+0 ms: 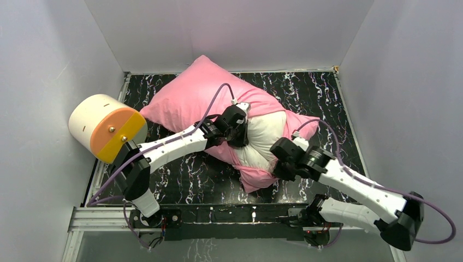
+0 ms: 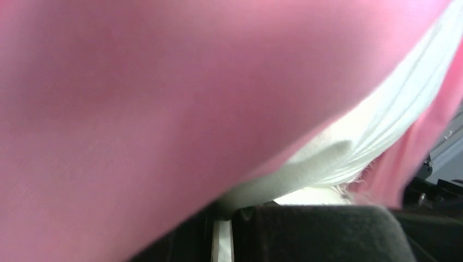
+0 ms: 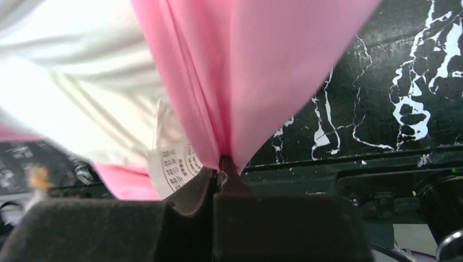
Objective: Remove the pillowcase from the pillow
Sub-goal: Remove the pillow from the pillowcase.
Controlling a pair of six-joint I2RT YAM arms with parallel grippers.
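Observation:
The pink pillowcase (image 1: 191, 93) lies diagonally across the table, still covering the far part of the white pillow (image 1: 265, 136), whose near end bulges out of the opening. My left gripper (image 1: 240, 137) sits at that opening, shut on a fold of the pillow's white fabric (image 2: 338, 158), with the pillowcase (image 2: 136, 109) pressed close above the left gripper (image 2: 224, 213). My right gripper (image 1: 278, 170) is at the near right corner, shut on a pinched edge of the pillowcase (image 3: 256, 71). The right wrist view shows the right gripper (image 3: 218, 166) beside the pillow (image 3: 82, 82) and its care label (image 3: 174, 164).
A cream-and-orange cylinder (image 1: 106, 126) rests at the left edge, near the left arm. White walls enclose the black marbled table (image 1: 185, 180) on three sides. A metal rail (image 1: 109, 215) runs along the near edge by the arm bases.

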